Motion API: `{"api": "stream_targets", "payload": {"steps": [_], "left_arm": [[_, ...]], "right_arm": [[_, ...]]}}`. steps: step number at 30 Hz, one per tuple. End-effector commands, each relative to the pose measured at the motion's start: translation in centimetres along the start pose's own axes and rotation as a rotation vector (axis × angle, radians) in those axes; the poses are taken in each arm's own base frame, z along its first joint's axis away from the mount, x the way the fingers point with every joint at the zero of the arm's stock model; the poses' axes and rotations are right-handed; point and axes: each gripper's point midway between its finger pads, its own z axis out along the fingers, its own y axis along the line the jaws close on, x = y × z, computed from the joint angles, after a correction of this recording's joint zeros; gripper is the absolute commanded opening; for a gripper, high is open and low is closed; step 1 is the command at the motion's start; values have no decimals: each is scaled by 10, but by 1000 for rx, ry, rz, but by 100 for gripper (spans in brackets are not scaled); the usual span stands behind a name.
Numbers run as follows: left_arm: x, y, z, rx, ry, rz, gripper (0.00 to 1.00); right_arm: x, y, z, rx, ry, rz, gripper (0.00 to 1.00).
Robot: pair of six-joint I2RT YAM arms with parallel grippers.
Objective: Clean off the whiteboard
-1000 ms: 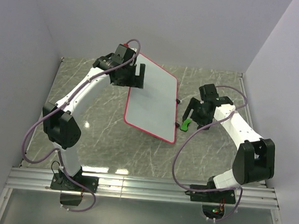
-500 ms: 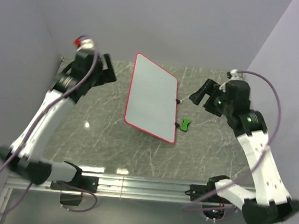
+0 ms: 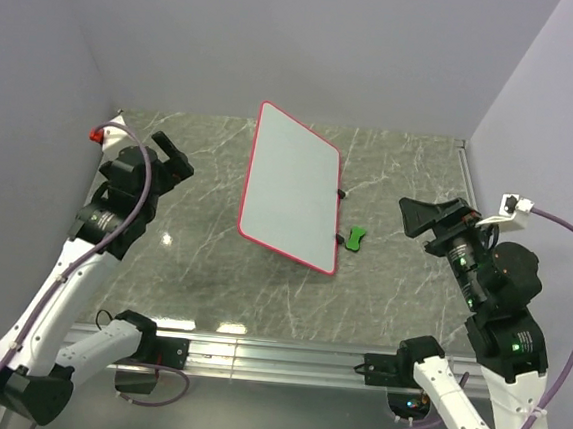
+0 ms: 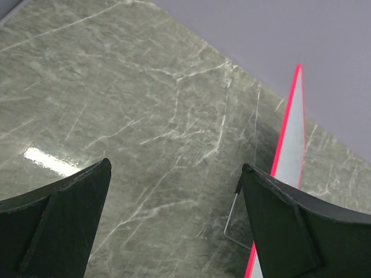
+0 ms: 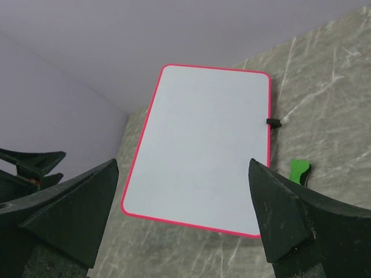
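The whiteboard [image 3: 291,190] stands tilted on a wire stand [image 4: 235,220] at the table's middle, its white face blank inside a red rim. The right wrist view shows its whole face [image 5: 203,116] with a small black tab [image 5: 273,122] on the right edge. The left wrist view shows its red edge [image 4: 291,130], a narrow strip of its pale surface and part of the wire stand. The green eraser [image 3: 356,239] lies on the table just right of the board, also seen in the right wrist view [image 5: 299,170]. My left gripper [image 3: 173,156] is open and empty, well left of the board. My right gripper [image 3: 423,217] is open and empty, raised right of the board.
The grey marble table [image 3: 211,268] is closed in by purple walls at the back and both sides. A metal rail [image 3: 274,359] with the arm bases runs along the near edge. My left arm's fingers [image 5: 29,165] show at the lower left of the right wrist view.
My left gripper has left the board's upper left edge and drawn back to the left. My right gripper has risen away from the eraser and drawn back to the right. Board and eraser stay put.
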Motion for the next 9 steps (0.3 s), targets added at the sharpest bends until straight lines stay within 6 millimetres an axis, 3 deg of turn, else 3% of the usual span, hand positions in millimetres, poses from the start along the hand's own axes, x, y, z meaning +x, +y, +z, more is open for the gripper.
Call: {"api": "stream_targets", "payload": {"steps": [1,4,7,9], "left_arm": [[-15,-7,1,10,-55,-43,99],[-14,-8,1,21,-52,-35,99],[-11,-7,3,13,-38,-1,99],[-8,-4,7,2,-34,50,99]], "right_arm": [[-17,3,1,7,-63,-5,100],[-18,1,-3,22,-61,-25,100],[-14,11,-4,-34,-40,-62,100],[-12,6,-4,0,-27,-49,100]]}}
